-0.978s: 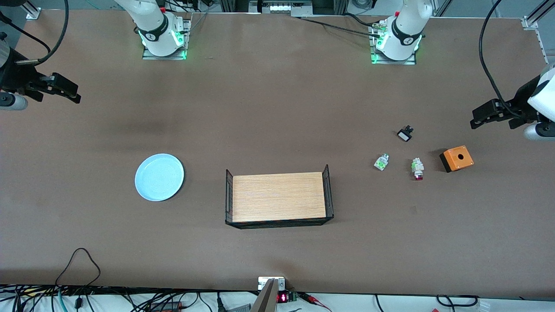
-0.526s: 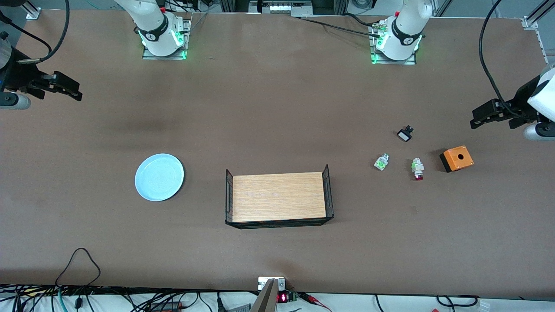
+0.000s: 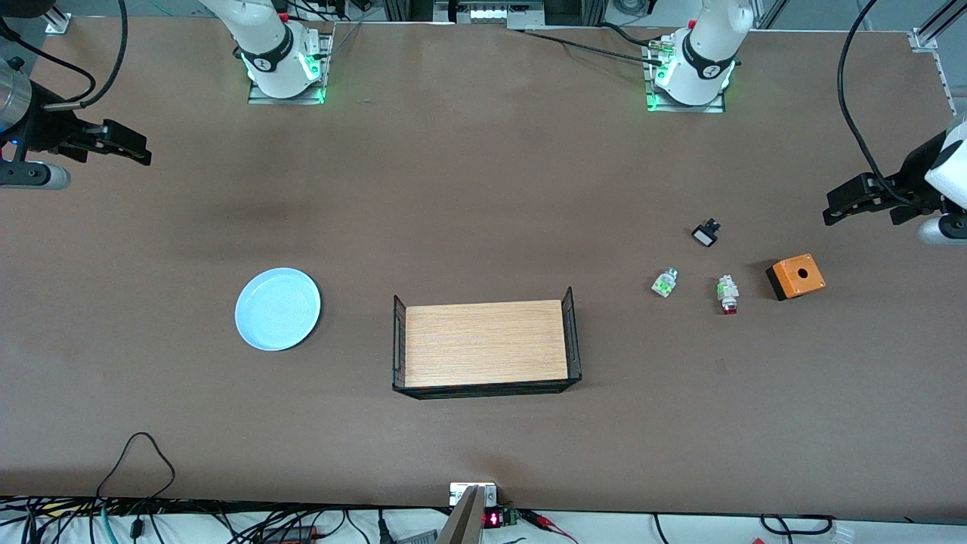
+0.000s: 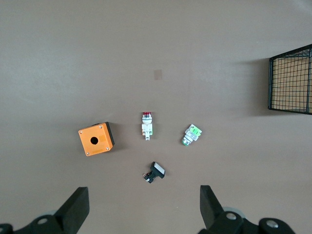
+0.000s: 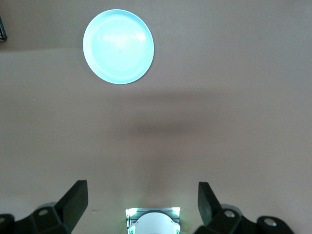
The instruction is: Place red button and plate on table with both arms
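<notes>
Both grippers are hanging with fingers spread, empty: the right gripper (image 3: 125, 147) and left gripper (image 3: 850, 200) over opposite table (image 3: 483, 189) ends. The round pale-blue plate (image 3: 278, 309), stiff and probably slippery, wants a rim grip; the tiny red-capped button (image 3: 728, 295) is lying beside the orange box (image 3: 795, 276), light, graspable across its whitish body.

Both arms hang raised at their own table ends, left pincer (image 3: 850, 202) and right pincer (image 3: 125, 145) spread wide, empty

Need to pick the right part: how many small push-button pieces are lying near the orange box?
3: red button beside the orange box; green-capped button toward the wooden tray; black-and-white piece farthest from the front camera. None appears hidden.
</notes>
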You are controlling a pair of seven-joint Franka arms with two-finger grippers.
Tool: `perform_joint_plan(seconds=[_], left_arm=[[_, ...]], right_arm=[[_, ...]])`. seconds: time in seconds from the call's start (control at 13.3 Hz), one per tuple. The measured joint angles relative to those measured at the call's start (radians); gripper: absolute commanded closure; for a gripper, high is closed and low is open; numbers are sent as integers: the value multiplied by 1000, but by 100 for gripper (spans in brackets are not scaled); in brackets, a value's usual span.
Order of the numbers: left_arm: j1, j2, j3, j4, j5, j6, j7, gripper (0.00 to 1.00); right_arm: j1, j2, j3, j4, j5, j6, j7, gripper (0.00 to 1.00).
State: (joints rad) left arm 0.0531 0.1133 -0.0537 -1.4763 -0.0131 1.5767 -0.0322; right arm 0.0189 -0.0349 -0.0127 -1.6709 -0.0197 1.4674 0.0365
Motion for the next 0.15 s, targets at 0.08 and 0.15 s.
perform_joint_plan(seconds=[0.08,0.15], left_arm=[[0,0,0,0,0,0,0,0],[0,0,0,0,0,0,0,0]], right_arm=[[0,1,0,8,0,0,0,0],[0,4,0,20,0,0,0,0]])
